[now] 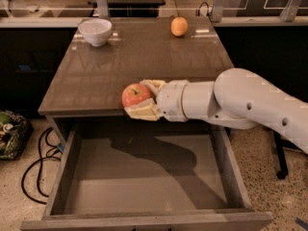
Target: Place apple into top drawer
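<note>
My hand (140, 99) is shut around the apple (134, 94). One finger (150, 84) sits on the far side of it and the other (140, 112) is on the near side, so the apple is snug between them. The apple is up in the air at the 6 o'clock edge of the surface (134, 57), right where the surface ends. My arm (240, 100) comes in from 3 o'clock.

The drawer (144, 186) is pulled out wide, below the surface on the 6 o'clock side. Its flat grey bottom shows, with the dark shadow of my arm on it. The apple is above the drawer's back part and not inside it yet.

A white bowl (95, 31) sits far off at 11 o'clock on the surface. An orange (179, 26) sits far off at 1 o'clock.
</note>
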`<state>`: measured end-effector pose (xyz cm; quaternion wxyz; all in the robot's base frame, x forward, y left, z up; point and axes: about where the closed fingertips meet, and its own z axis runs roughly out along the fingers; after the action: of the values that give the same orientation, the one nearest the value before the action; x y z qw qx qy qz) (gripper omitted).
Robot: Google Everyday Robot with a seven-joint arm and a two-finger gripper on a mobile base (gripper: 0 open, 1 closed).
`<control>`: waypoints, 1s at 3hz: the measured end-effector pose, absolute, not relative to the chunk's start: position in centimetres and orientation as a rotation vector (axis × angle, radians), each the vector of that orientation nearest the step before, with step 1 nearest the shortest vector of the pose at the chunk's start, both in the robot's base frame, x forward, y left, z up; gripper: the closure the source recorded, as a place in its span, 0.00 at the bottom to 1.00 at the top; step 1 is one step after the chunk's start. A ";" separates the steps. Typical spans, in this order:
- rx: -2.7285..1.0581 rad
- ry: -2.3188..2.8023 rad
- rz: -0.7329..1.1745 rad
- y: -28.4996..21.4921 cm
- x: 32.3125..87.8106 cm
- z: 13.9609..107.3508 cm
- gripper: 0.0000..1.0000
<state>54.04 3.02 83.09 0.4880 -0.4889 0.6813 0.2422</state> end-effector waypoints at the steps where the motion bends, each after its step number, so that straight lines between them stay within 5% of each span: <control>1: -1.174 1.683 0.519 1.3 50.5 83.8 1.00; 3: -1.200 1.680 0.547 1.5 50.3 82.6 1.00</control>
<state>50.32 1.52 82.64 0.4820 -0.4924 0.6890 0.2245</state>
